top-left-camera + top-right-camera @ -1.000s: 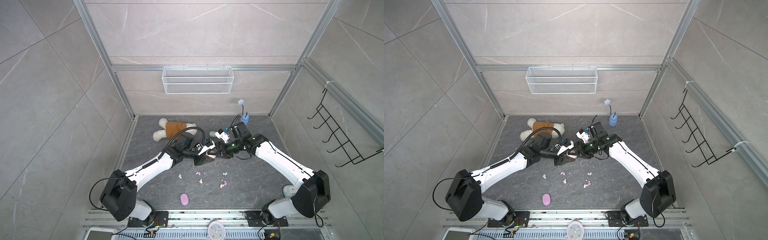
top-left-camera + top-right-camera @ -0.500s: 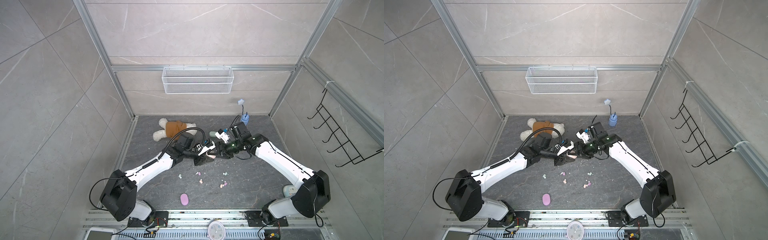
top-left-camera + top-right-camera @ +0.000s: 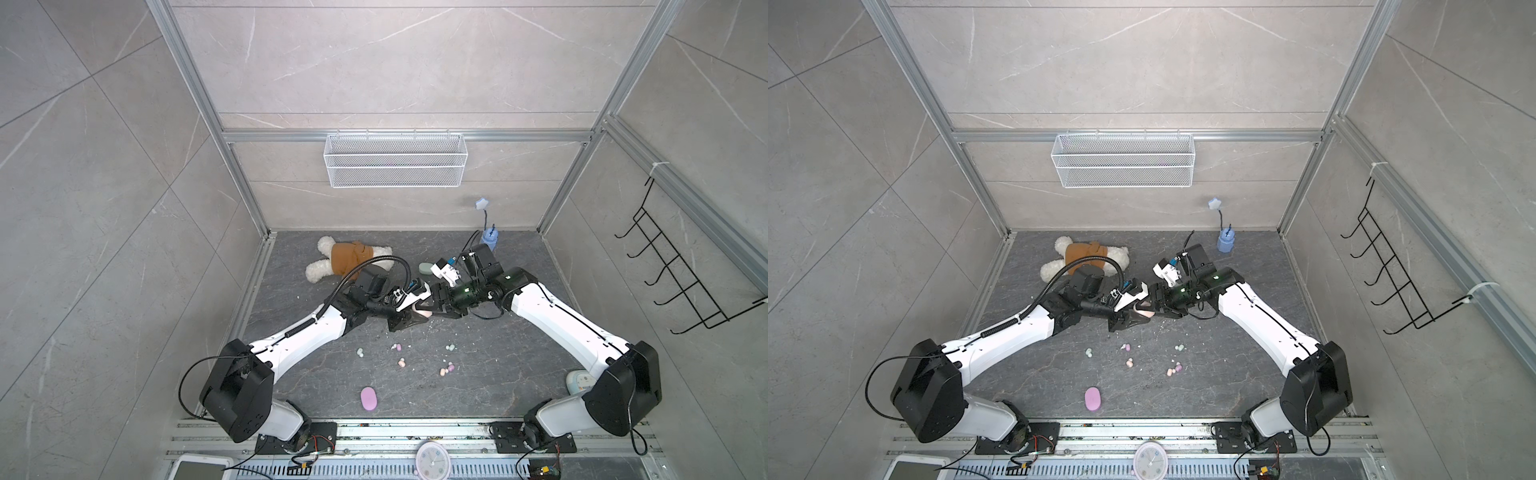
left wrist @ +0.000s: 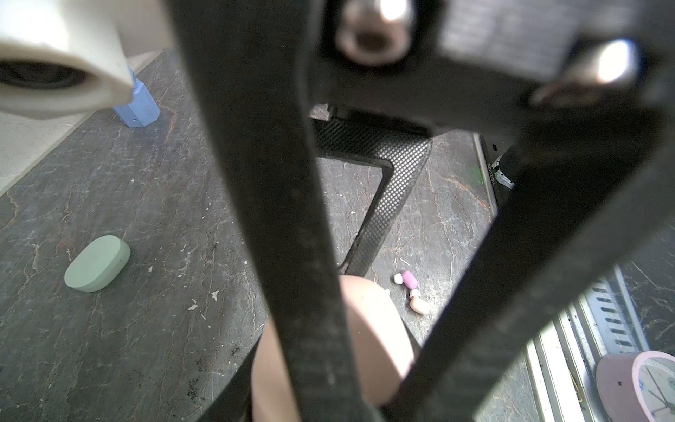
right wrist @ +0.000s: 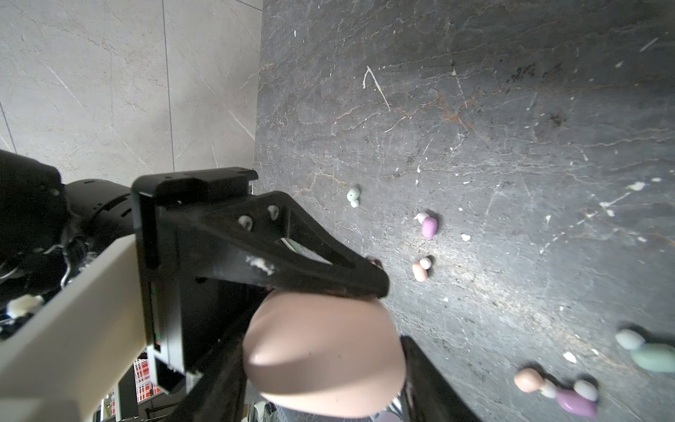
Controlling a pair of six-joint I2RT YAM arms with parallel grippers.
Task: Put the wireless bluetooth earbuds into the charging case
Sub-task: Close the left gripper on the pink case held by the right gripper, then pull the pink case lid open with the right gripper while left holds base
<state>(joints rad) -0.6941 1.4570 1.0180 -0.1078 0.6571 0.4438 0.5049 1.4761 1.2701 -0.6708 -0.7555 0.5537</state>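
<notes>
A teddy bear (image 3: 345,259) lies left of centre on the dark floor (image 3: 498,395). At mid-frame in both top views, the left gripper (image 3: 413,319) has its jaws drawn together, with the tips against the peach charging case (image 3: 423,315). Whether they pinch its rim I cannot tell. Just right of it, the right gripper (image 3: 435,311) is clamped around that same case. Below them, 6 earbuds (image 5: 420,270) in mint, lilac and peach lie loose on the floor, apart from the case. A lilac case (image 3: 368,399) sits at lower centre, and a green case (image 3: 424,268) lies above the grippers.
</notes>
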